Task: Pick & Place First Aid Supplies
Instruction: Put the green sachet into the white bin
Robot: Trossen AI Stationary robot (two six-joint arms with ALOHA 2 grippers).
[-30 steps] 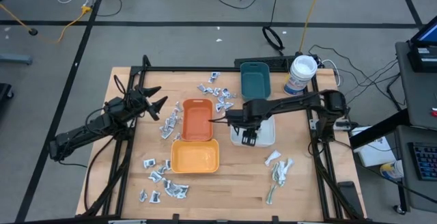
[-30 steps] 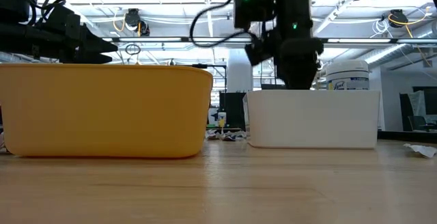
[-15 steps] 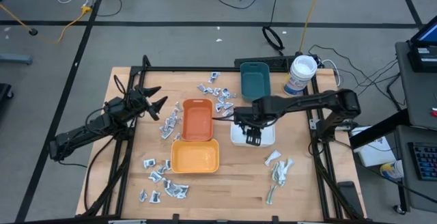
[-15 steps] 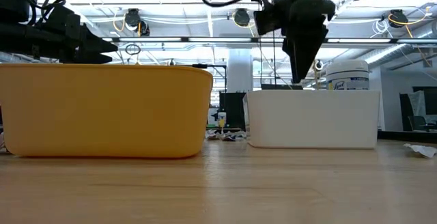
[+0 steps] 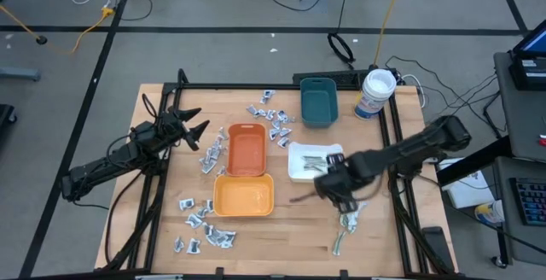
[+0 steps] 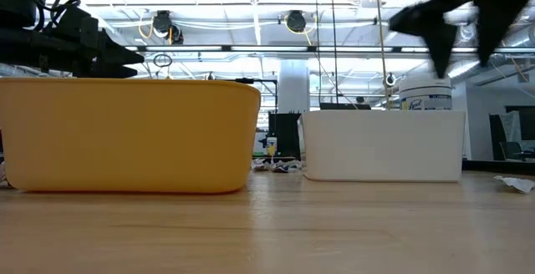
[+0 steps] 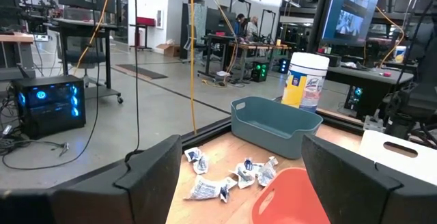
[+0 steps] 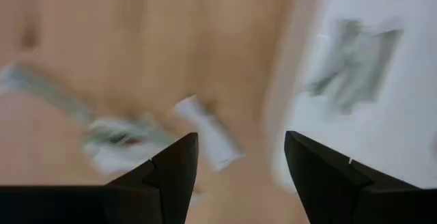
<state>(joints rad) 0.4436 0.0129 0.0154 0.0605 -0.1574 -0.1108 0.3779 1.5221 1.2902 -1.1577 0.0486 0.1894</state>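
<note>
My right gripper [image 5: 341,200] hangs open above the table, just off the near right corner of the white tray. It is close to a pile of slim pale green-white strips [image 5: 350,215] lying flat on the wood; its wrist view shows them blurred [image 8: 205,138] beyond the left finger. A few strips [image 5: 316,161] lie in the white tray [image 5: 296,171]. My left gripper [image 5: 193,127] waits open at the table's left. Silvery sachets lie in clusters [image 5: 272,119], [image 5: 208,156], [image 5: 203,221].
An orange tray [image 5: 246,150], a yellow-orange tray [image 5: 243,196] and a teal tray [image 5: 318,100] sit mid-table. A white tub with a blue label [image 5: 375,93] stands at the far right corner. Bare wood lies between the yellow-orange tray and the strip pile.
My right gripper rose out of the white tray and swung toward the table's near right, still moving between the tray and the strip pile. Strips now show in the white tray where the gripper had covered it. The left arm kept still.
</note>
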